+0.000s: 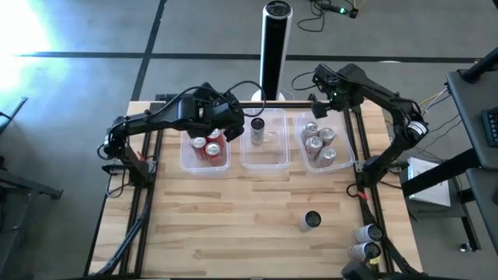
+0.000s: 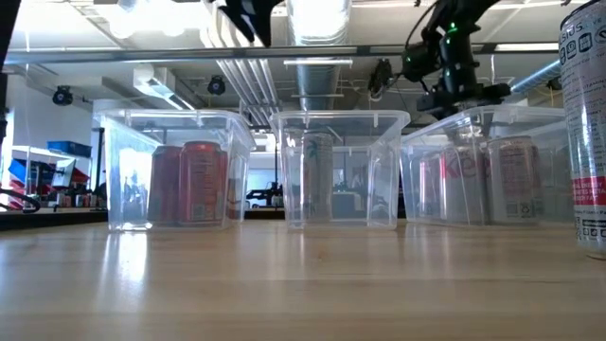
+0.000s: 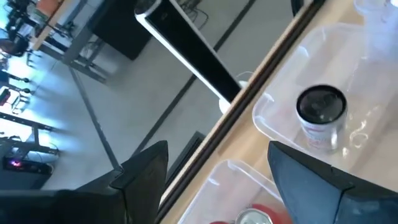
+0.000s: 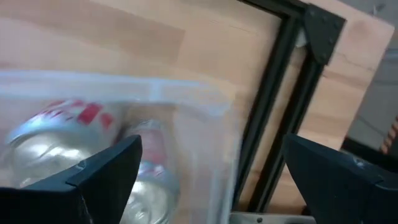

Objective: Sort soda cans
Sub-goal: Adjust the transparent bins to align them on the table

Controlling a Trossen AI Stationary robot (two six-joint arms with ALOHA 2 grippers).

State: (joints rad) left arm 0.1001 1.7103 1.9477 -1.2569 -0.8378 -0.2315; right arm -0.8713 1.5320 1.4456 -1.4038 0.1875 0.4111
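Three clear plastic tubs stand in a row along the far edge of the wooden table (image 1: 233, 218). The left tub (image 1: 204, 159) holds three red cans (image 1: 210, 148); the middle tub (image 1: 265, 148) holds one upright pale can (image 1: 257, 124) with a dark top, near its far wall; the right tub (image 1: 327, 155) holds several silver-grey cans with red print (image 1: 319, 144). A lone dark-topped can (image 1: 311, 221) stands upright in the open toward the near right part of the table, well apart from the tubs, and two more cans (image 1: 366, 241) stand upright at the near right corner. The left gripper (image 1: 231, 124) hangs above the far end of the left tub, close to the gap between it and the middle tub — its fingers (image 3: 146, 171) are spread apart and hold nothing. The right gripper (image 1: 317, 105) hovers over the far edge of the right tub, fingers (image 4: 112, 168) likewise released and empty, with the cans just below. Beyond the far edge of the table stands a tall black post with a silver top (image 1: 274, 47).
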